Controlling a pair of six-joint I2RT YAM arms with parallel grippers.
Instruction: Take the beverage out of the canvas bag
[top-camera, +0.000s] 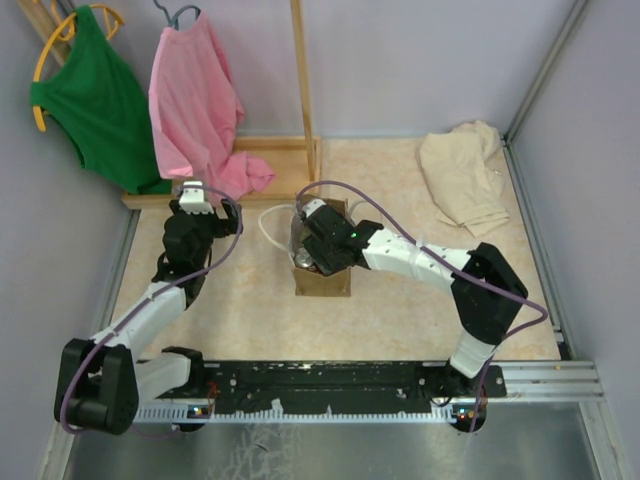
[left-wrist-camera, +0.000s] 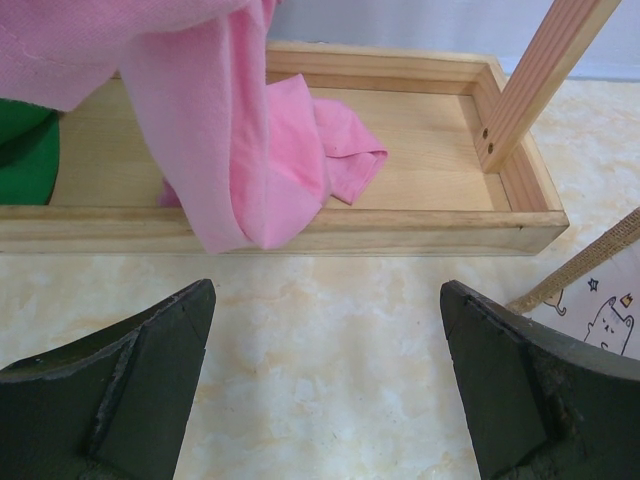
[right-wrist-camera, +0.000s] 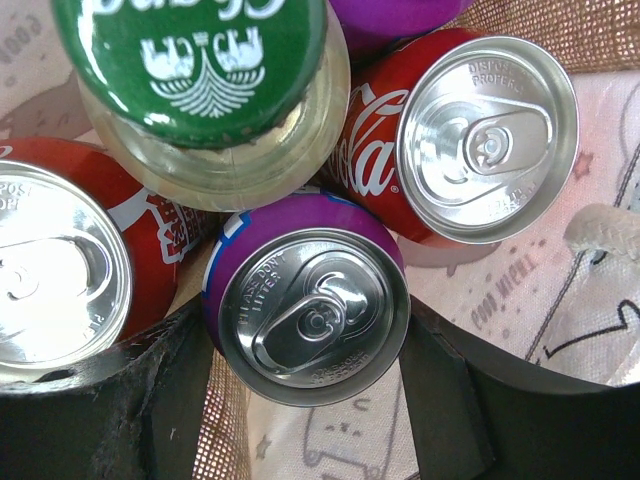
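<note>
The tan canvas bag (top-camera: 322, 283) stands upright mid-table, and its printed lining (right-wrist-camera: 480, 300) shows in the right wrist view. Inside stand a purple can (right-wrist-camera: 312, 305), two red cola cans (right-wrist-camera: 470, 130) (right-wrist-camera: 50, 270), a glass bottle with a green cap (right-wrist-camera: 195, 60) and the edge of another purple can (right-wrist-camera: 390, 15). My right gripper (right-wrist-camera: 308, 335) reaches down into the bag's mouth (top-camera: 318, 255), its fingers pressed on both sides of the near purple can. My left gripper (left-wrist-camera: 328, 330) hovers open over bare table, left of the bag (top-camera: 197, 195).
A wooden rack base (left-wrist-camera: 420, 225) lies just beyond the left gripper, with a pink garment (left-wrist-camera: 250, 150) draped into it. A green garment (top-camera: 95, 100) hangs at the far left. The rack's upright post (top-camera: 303, 80) rises behind the bag. A beige cloth (top-camera: 465, 175) lies at the back right.
</note>
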